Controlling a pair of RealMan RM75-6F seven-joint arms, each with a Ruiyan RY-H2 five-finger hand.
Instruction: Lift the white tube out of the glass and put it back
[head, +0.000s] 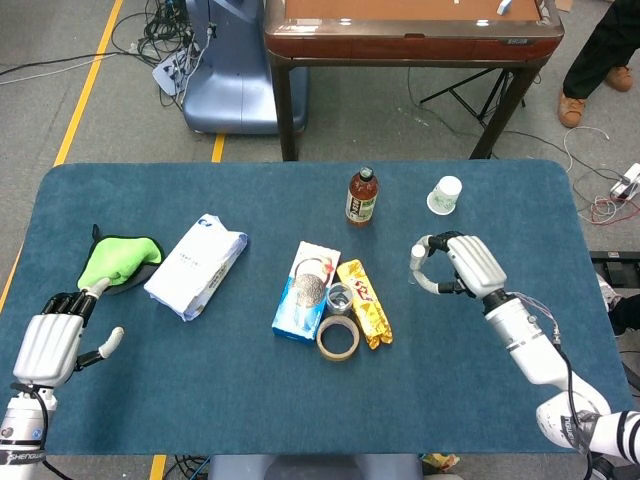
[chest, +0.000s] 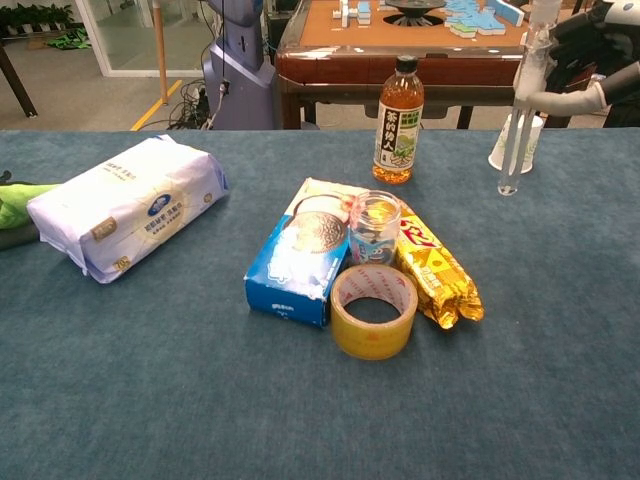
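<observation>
right robot hand (head: 462, 266) grips white tube (chest: 521, 110) upright, clear of glass (chest: 375, 227); left robot hand (head: 50, 342) released.

The right hand (head: 462, 268) holds the white tube (chest: 519, 118) nearly upright above bare blue table (head: 470, 400), right of the central cluster. Between it and the glass (head: 340, 297) lies the yellow snack pack (head: 365, 302), touching the glass on its right. The blue box (head: 304, 291) stands against the glass on the left, and the tape roll (head: 338, 337) sits just near of it. Farther off stand the tea bottle (head: 361, 196) and, far right, the paper cup (head: 445, 195). The glass mouth is uncovered from above. Left of the cluster lie the tissue pack (head: 196, 265) and green cloth (head: 118, 261), with the left hand (head: 52, 345) at the near left edge
</observation>
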